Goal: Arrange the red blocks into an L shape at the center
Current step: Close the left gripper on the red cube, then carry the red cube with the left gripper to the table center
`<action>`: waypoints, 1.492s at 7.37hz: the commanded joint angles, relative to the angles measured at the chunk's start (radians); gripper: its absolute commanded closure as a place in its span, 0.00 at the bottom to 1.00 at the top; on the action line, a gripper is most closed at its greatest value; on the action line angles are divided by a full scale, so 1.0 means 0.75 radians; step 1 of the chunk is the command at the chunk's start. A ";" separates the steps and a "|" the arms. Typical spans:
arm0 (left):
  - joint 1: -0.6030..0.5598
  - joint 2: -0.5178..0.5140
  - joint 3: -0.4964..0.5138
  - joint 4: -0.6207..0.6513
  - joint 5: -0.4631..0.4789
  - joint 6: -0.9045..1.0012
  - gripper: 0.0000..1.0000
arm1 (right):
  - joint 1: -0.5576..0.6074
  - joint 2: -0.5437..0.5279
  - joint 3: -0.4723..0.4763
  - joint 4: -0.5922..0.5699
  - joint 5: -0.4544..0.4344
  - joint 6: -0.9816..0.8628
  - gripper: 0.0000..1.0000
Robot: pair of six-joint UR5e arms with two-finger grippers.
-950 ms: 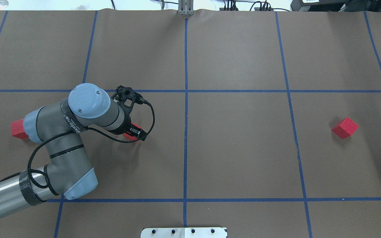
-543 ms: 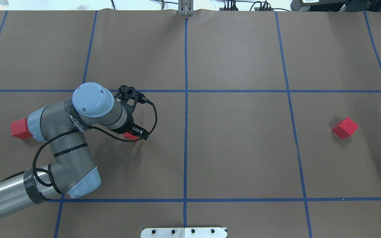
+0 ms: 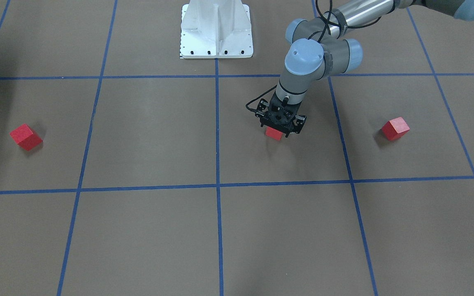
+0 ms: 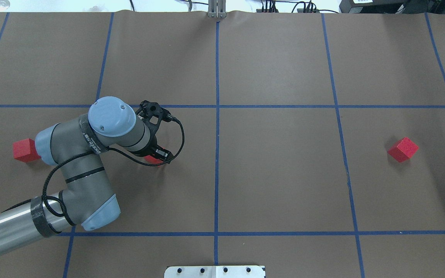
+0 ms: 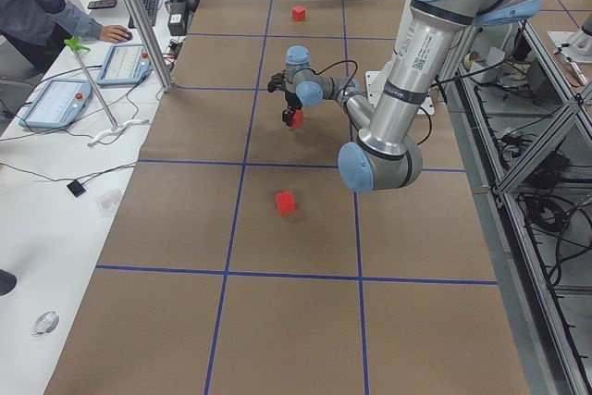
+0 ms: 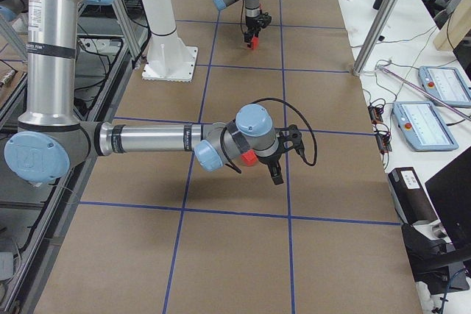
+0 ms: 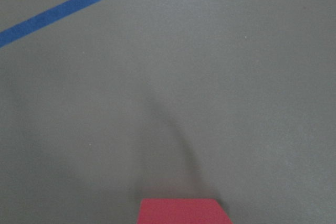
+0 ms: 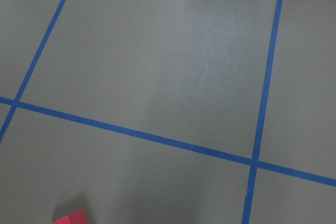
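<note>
We see the left arm (image 3: 323,51) come in from the top right corner. Its left gripper (image 3: 280,126) points down over the middle red block (image 3: 273,134) and hides that block's upper edge. The block shows right of the middle blue tape line (image 3: 217,135), near it but not on it. The far-left red block (image 3: 26,136) and the far-right red block (image 3: 395,128) lie well apart, both askew to the grid. All 3 share 1 row of squares. The white base (image 3: 216,28) stands at the top, on that line.

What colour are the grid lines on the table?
Blue; the lines show best in the overhead view.
</note>
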 commanded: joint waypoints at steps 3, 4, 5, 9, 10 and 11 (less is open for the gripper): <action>-0.088 -0.198 -0.258 0.594 0.006 0.004 1.00 | 0.000 0.000 0.000 0.000 0.000 0.000 0.01; -0.120 -0.220 -0.254 0.602 0.004 -0.004 1.00 | 0.000 0.000 -0.002 -0.002 0.000 0.002 0.01; -0.125 -0.222 -0.250 0.584 0.006 -0.152 1.00 | 0.000 0.000 -0.012 -0.002 0.002 0.002 0.00; -0.141 -0.542 0.255 0.300 0.006 -0.562 1.00 | 0.000 0.002 -0.016 -0.002 0.000 0.002 0.00; -0.141 -0.635 0.419 0.289 0.006 -0.605 1.00 | 0.000 0.000 -0.016 -0.002 0.000 0.004 0.01; -0.147 -0.648 0.491 0.237 0.004 -0.589 1.00 | 0.000 0.002 -0.016 -0.002 0.000 0.006 0.01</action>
